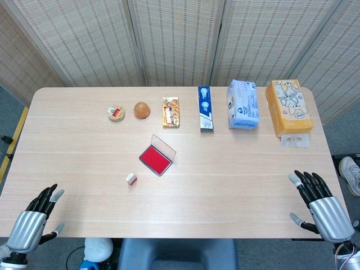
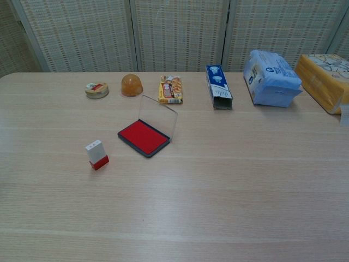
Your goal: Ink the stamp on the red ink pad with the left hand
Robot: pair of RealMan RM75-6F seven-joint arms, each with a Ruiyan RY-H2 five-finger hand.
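**Both hands waiting at the near edge, stamp standing free**

I am looking at my left hand (image 1: pixel 35 216) resting at the near left corner of the table (image 1: pixel 236 185), fingers spread apart and holding nothing. My right hand (image 1: pixel 318 202) is sitting at the near right corner in the same way, fingers apart and empty. Only the head view is showing the hands; the chest view is not catching them.

The stamp (image 2: pixel 96 154) is standing upright on the table, white on top with a red base, just beside the near left corner of the ink pad (image 2: pixel 143 137) but not touching it. The pad is lying open, its red surface facing up and its clear lid (image 2: pixel 158 117) standing raised behind it. Both are sitting near the middle of the table, well apart from my left hand.

Along the far side I am seeing a row: a small round tin (image 2: pixel 96 90), an orange dome (image 2: pixel 131 85), a yellow snack box (image 2: pixel 170 89), a blue carton (image 2: pixel 218 87), a blue tissue pack (image 2: pixel 271 78) and a yellow tissue pack (image 2: pixel 325 79)
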